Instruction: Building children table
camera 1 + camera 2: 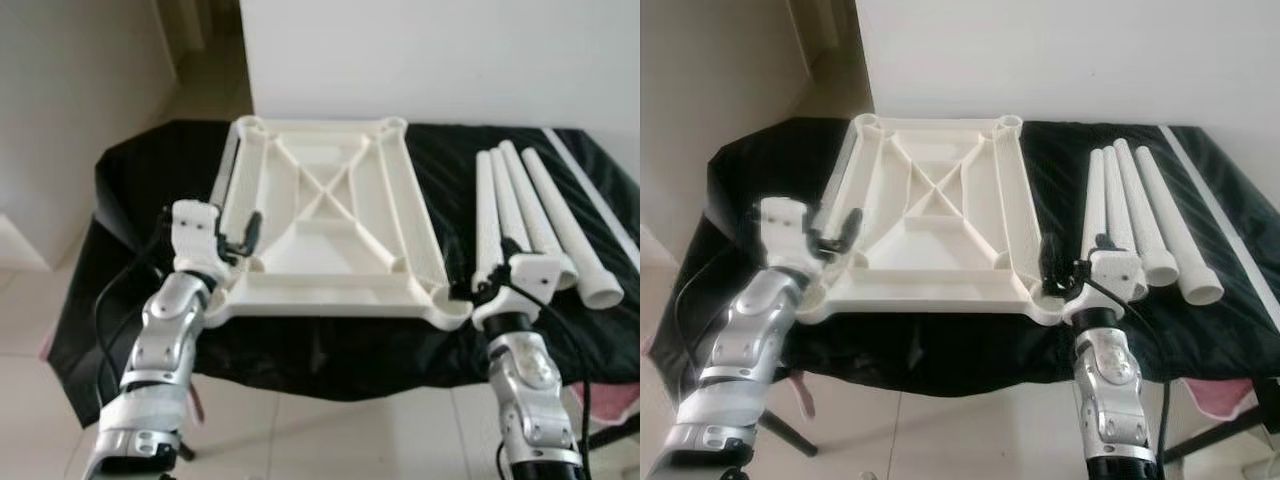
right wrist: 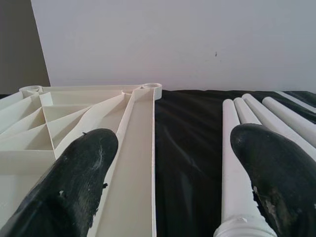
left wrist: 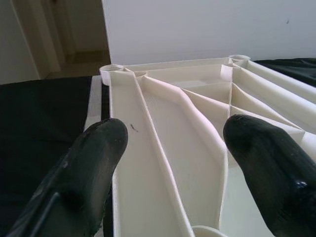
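**Tabletop upside down, all four legs still loose**

The cream plastic children's tabletop (image 1: 330,225) lies ribbed underside up on the black-draped table (image 1: 130,175), its corner sockets open and bare, so by the look of it no leg has been fitted and the whole assembly is still ahead

Its long axis runs away from the robot toward the white wall, with the near short edge at the table's front edge

The four white tapered plastic legs (image 1: 530,220) lie side by side on the cloth just to the right of the tabletop, roughly parallel to its long axis, wide socket ends toward the robot

The left hand (image 1: 240,235) sits at the tabletop's near left corner, fingers spread and gripping nothing

The right hand (image 1: 1060,268) hovers between the near right corner and the closest leg, fingers likewise apart and empty
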